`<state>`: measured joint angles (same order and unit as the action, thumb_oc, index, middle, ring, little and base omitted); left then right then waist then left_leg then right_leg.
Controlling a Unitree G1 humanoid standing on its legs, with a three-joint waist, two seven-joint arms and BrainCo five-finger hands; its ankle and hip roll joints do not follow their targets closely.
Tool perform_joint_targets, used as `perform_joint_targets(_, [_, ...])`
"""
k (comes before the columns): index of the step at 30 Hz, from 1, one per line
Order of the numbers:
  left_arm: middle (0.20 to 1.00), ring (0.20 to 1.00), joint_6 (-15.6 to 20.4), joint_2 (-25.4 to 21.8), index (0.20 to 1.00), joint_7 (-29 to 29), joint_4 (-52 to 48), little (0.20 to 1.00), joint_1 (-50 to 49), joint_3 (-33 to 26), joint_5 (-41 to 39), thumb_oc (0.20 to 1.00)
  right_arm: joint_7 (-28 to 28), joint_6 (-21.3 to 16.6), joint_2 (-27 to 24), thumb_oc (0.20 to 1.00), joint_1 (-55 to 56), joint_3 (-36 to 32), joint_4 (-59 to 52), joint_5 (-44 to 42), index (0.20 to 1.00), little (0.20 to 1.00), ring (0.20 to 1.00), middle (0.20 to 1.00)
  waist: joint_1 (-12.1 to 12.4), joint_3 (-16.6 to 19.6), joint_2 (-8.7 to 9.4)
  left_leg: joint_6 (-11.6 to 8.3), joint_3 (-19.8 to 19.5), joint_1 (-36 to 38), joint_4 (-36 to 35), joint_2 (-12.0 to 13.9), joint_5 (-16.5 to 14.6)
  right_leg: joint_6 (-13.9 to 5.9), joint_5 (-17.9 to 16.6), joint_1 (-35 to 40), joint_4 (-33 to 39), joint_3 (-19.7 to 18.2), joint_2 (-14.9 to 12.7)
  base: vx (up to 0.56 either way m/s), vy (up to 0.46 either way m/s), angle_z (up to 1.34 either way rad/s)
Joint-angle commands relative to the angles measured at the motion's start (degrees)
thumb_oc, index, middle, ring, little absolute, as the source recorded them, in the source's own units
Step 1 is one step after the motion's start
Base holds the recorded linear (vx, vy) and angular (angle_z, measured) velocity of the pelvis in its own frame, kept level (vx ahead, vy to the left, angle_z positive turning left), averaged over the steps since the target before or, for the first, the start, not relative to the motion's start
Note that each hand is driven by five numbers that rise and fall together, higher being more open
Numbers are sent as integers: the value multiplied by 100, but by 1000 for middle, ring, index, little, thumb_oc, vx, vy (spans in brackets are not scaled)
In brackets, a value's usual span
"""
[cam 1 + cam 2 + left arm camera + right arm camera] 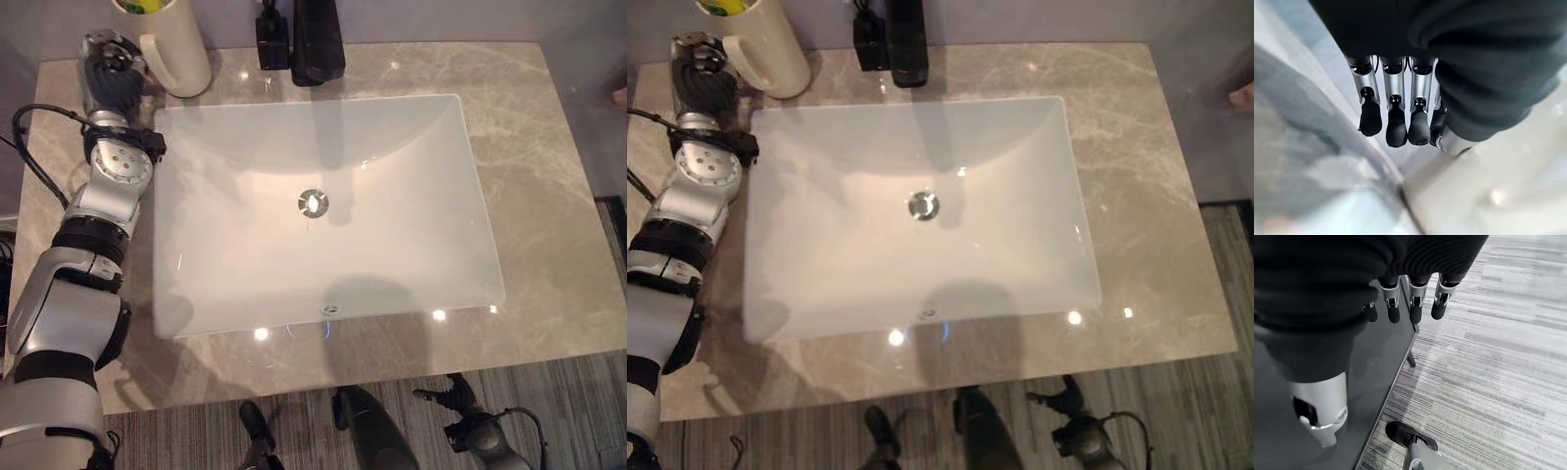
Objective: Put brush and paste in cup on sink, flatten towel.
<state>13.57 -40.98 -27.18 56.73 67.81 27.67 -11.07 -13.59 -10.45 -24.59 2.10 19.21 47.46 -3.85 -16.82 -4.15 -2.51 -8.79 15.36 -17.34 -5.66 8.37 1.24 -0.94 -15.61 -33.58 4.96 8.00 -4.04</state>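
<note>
**Left hand at the cup, back-left corner of the counter**

Your left hand (110,67) sits at the back-left corner of the beige marbled stone counter (549,176), just beside the tall cream ceramic cup (168,44) and on its handle side. In the left wrist view its fingers (1396,127) are curled shut, closing on nothing. From the head views you cannot tell whether the hand touches the handle or only stands next to it.

Something yellow-green (140,6) shows at the cup's rim; it may be the brush or the paste, but it is cut off at the picture's edge, so do not count on it. No towel can be made out on the counter.

The white rectangular basin (411,264) lies just beside the cup toward the front and right, with its metal drain (313,203) in the middle. A black tap (315,39) stands at the back edge, with a smaller black object (271,41) to its left.

Your right hand (1415,303) hangs low beyond the counter's front edge, over striped grey carpet, fingers straight and empty.

My reading: the cup step looks near its end. Lift the left hand up and away from the handle before swinging it, since the tall cup would tip easily into the basin.
</note>
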Motion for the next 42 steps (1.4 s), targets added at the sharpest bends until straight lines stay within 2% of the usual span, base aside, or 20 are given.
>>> perform_joint_targets(1, [200, 200, 102, -171, 200, 141, 208, 200, 325, -97, 167, 200, -31, -143, -131, 1000, 102, -232, -5, -224, 1000, 1000, 1000, 1000, -220, -156, -84, -335, 201, 392, 66, 168, 370, -722, 422, 370, 4, -246, 67, -34, -27, 7])
perform_joint_targets(9, [200, 200, -31, -148, 200, 174, 324, 200, 361, 50, 525, 200, -34, -114, -60, 1000, 98, -256, 216, -213, 1000, 1000, 1000, 1000, -167, -108, -46, -320, 277, 503, 66, 154, 355, -733, 407, 430, 4, -270, 102, -18, -14, 2])
perform_joint_targets(16, [200, 200, -190, -20, 200, 34, 463, 200, 109, -239, 650, 200, -67, -2, -29, 1000, 63, -244, 540, -111, 1000, 1000, 1000, 1000, -55, -45, -3, -249, 465, 917, 66, 128, 216, -747, 430, 654, 4, -349, 124, 17, 3, -10])
perform_joint_targets(20, [200, 200, -136, -15, 200, 43, 143, 200, -477, -588, 540, 200, -44, 132, 26, 1000, 43, -339, 1020, -90, 1000, 1000, 1000, 1000, 71, 22, -19, -168, 453, 1281, 66, 50, 94, -767, 492, 986, 4, -347, 53, 53, 41, -10])
perform_joint_targets(21, [200, 200, -30, -60, 200, 15, -211, 200, -770, -744, 396, 200, -29, 154, 6, 1000, 1, -360, 1062, -90, 1000, 1000, 1000, 1000, 123, 22, -22, -142, 426, 1372, 66, 21, 78, -768, 519, 1088, 4, -329, 33, 62, 56, 1])
perform_joint_targets(23, [200, 200, 356, -247, 200, -119, -1540, 200, -1691, -1302, 42, 200, 64, 154, 1, 1000, 41, -455, 930, -92, 1000, 1000, 1000, 1000, 253, 37, 0, -91, 351, 1486, 66, -52, 76, -777, 554, 1270, 4, -288, -33, 15, 85, 4])
perform_joint_targets(24, [200, 200, 416, -271, 200, -66, -2042, 200, -2192, -1499, 42, 200, 107, 169, 14, 1000, 76, -497, 915, -96, 1000, 1000, 1000, 1000, 295, 63, 10, -73, 325, 1536, 66, -65, 50, -779, 570, 1350, 4, -265, -57, -10, 136, 3])
perform_joint_targets(25, [200, 200, 580, -247, 200, 9, -3131, 200, -3385, -2124, 125, 200, 177, 211, 109, 1000, 138, -625, 1049, -10, 1000, 1000, 1000, 1000, 424, 117, 48, -15, 275, 1605, 66, -125, -26, -781, 597, 1487, 4, -220, -123, 3, 95, 2])
perform_joint_targets(26, [200, 200, 561, -243, 200, 12, -3180, 200, -3451, -2172, 134, 200, 176, 209, 96, 1000, 142, -602, 1052, -9, 1000, 1000, 1000, 1000, 403, 128, 38, -13, 275, 1608, 66, -127, -27, -783, 598, 1490, 4, -220, -126, -7, 125, 6])
perform_joint_targets(28, [200, 200, 737, -97, 200, 152, -4151, 200, -4719, -2934, 171, 200, 200, 262, 207, 1000, 127, -738, 1216, 137, 1000, 1000, 1000, 1000, 570, 164, 45, 26, 184, 1670, 66, -158, -103, -804, 632, 1651, 4, -138, -193, -31, 154, 22])
perform_joint_targets(29, [200, 200, 814, 126, 200, 237, -4615, 200, -5630, -3494, 172, 200, 207, 318, 277, 1000, 61, -825, 1313, 221, 1000, 1000, 1000, 1000, 698, 216, 81, 76, 84, 1665, 66, -228, -126, -824, 609, 1747, 4, -64, -286, -47, 153, 28])
perform_joint_targets(32, [200, 200, 832, 263, 200, 288, -4854, 200, -6152, -3850, 206, 200, 215, 335, 283, 1000, 40, -808, 1322, 306, 1000, 1000, 1000, 1000, 751, 234, 100, 104, 17, 1696, 66, -266, -152, -846, 612, 1834, 4, 0, -345, -49, 143, 36])
perform_joint_targets(33, [200, 200, 859, 596, 200, 463, -5172, 200, -6880, -4267, 5, 200, 199, 370, 332, 1000, -26, -856, 1402, 398, 1000, 1000, 1000, 1000, 901, 232, 138, 196, -180, 1692, 66, -374, -199, -892, 572, 1970, 4, 111, -467, -78, 180, 51])
perform_joint_targets(35, [200, 200, 829, 647, 200, 484, -5176, 200, -7208, -4517, 48, 200, 197, 383, 339, 1000, -42, -854, 1359, 452, 1000, 1000, 1000, 1000, 956, 224, 148, 231, -255, 1692, 66, -422, -212, -909, 564, 2016, 4, 159, -518, -94, 209, 40])
perform_joint_targets(36, [476, 476, 590, 748, 476, 616, -4942, 476, -7829, -4741, 235, 476, 214, 387, 333, 1000, -108, -886, 1329, 563, 1000, 1000, 1000, 1000, 1120, 183, 160, 303, -456, 1685, 66, -532, -240, -988, 517, 2157, 4, 313, -673, -99, 165, 41])
perform_joint_targets(37, [567, 567, 589, 748, 567, 621, -4948, 567, -7840, -4754, 233, 567, 215, 388, 335, 1000, -110, -877, 1327, 562, 1000, 1000, 1000, 1000, 1090, 193, 175, 311, -475, 1658, 66, -553, -210, -989, 501, 2141, 4, 326, -697, -166, 266, 74])
perform_joint_targets(38, [1000, 1000, 532, 761, 1000, 664, -4521, 1000, -8041, -4889, 244, 1000, 210, 428, 284, 1000, -205, -851, 1334, 739, 1000, 1000, 1000, 1000, 1187, 127, 205, 383, -694, 1613, 66, -680, -213, -1036, 424, 2259, 4, 499, -854, -124, 157, 79])
perform_joint_targets(40, [1000, 1000, 218, 989, 1000, 721, -3833, 1000, -8198, -4898, 201, 1000, 251, 476, 328, 1000, -237, -764, 1323, 934, 1000, 1000, 1000, 1000, 1299, 68, 250, 429, -822, 1574, 66, -763, -211, -1082, 397, 2365, -46, 694, -996, -126, 190, 64])
perform_joint_targets(41, [1000, 1000, 222, 985, 1000, 722, -3826, 1000, -8192, -4898, 198, 1000, 252, 477, 329, 1000, -241, -765, 1322, 934, 1000, 1000, 1000, 1000, 1282, 73, 260, 436, -835, 1552, 66, -780, -187, -1083, 381, 2355, -39, 705, -1014, -127, 201, 65])
perform_joint_targets(42, [1000, 1000, 24, 1039, 1000, 718, -3063, 1000, -8134, -4861, 99, 1000, 276, 553, 365, 1000, -287, -730, 1255, 950, 1000, 1000, 1000, 1000, 1279, -12, 325, 512, -950, 1537, 66, -893, -194, -1118, 290, 2365, -172, 760, -1149, -136, 191, 66])
